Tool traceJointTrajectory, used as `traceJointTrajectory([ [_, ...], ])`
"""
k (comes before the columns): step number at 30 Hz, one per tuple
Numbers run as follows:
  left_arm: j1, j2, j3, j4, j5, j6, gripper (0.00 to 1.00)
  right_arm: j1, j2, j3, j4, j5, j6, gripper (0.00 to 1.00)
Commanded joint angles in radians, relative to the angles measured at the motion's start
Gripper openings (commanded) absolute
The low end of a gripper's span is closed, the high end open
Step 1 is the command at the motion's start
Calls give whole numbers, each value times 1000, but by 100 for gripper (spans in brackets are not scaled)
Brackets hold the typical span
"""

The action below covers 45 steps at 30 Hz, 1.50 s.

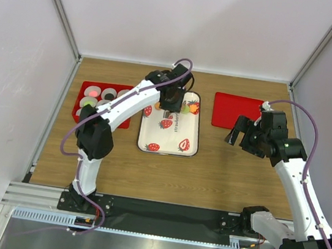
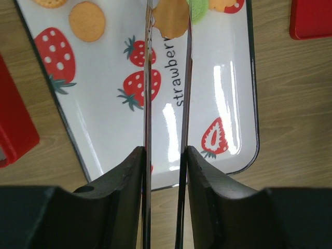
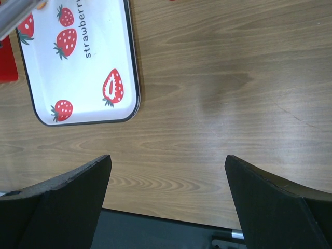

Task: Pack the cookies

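An orange cookie [image 2: 171,18] sits between the thin fingers [image 2: 147,104] of the left gripper [image 1: 170,106]. Both its edges meet the blades, so I'd call it pinched. It is at the far end of the tray [image 2: 228,78], with a green one [image 2: 199,8] just beside it and more orange cookies [image 2: 87,21] a little to the left. To my eye this is the pick-up step: one cookie caught and not yet carried to the box [image 2: 15,124], which lies just left of the tray. The next move looks like the left gripper opening again to let go of the thin disc. The lid [image 1: 236,111] lies apart on the right. The right gripper [image 3: 167,158] hangs with its fingers spread wide and nothing between them, over bare table [image 3: 233,78] near the tray's corner. From where I stand, much is unclear. The fingertips run out of the wrist picture's top edge, so I can't tell whether the cookie is off the tray. From above, the arm covers the grip and part of the box. Some cups seem to hold something pink or dark, but it is too small to be sure.
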Motion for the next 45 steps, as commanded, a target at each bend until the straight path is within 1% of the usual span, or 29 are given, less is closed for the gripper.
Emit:
traceJointTrajectory([
  [1, 34, -143, 28, -38, -55, 14, 41, -4, 17, 12, 28, -21, -5, 100],
  [4, 67, -236, -47, -44, -78, 11, 41, -6, 39, 6, 60, -42, 1, 100],
  [9, 146, -407, -240, -59, -106, -6, 41, -7, 74, 2, 99, -81, 10, 100],
  [10, 179, -463, -295, -64, -110, -9, 41, -4, 85, 2, 111, -84, 10, 100],
  [12, 234, -515, -347, -82, -121, -15, 41, -6, 94, 0, 120, -91, 11, 100],
  [13, 253, -566, -399, -82, -123, -17, 41, -4, 103, 0, 128, -96, 11, 99],
  [16, 337, -656, -482, -85, -117, -23, 41, -1, 106, -9, 145, -111, 16, 100],
  [18, 398, -686, -513, -91, -111, -17, 41, 2, 111, -20, 152, -117, 16, 100],
  [20, 432, -718, -550, -93, -112, -5, 42, 4, 109, -27, 155, -120, 15, 99],
  [21, 466, -723, -561, -96, -112, -3, 42, 5, 111, -34, 155, -122, 15, 100],
  [30, 607, -746, -648, -65, -115, 35, 42, 11, 98, -50, 163, -139, 16, 100],
  [36, 673, -747, -662, -24, -115, 58, 41, 20, 97, -51, 158, -140, 10, 100],
  [38, 673, -737, -662, -15, -114, 67, 42, 22, 97, -52, 157, -137, 11, 100],
  [39, 705, -734, -661, -13, -118, 71, 42, 22, 97, -52, 157, -137, 10, 100],
  [45, 745, -711, -661, 7, -123, 91, 42, 23, 98, -52, 155, -131, 8, 100],
])
